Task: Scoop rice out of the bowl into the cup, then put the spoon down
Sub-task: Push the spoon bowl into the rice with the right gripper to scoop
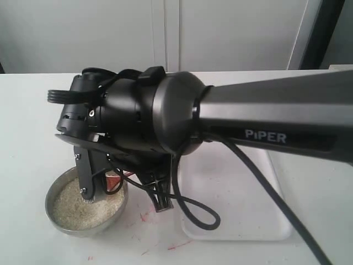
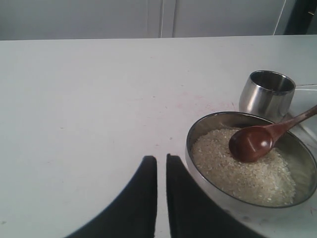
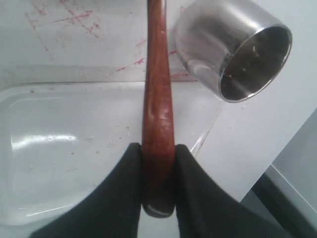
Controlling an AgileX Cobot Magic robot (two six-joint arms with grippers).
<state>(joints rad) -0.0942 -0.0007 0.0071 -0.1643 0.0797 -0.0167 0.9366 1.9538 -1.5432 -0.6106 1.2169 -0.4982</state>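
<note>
The right gripper [image 3: 157,148], clamped on the wooden spoon [image 3: 157,74], should dig deep into the rice [image 2: 237,173], then lift slowly and level.

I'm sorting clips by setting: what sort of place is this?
Probably a robotics lab bench, not a home kitchen: a plain white table with red scuff marks, a PIPER-branded robot arm above it, and blank white panels behind.
</note>
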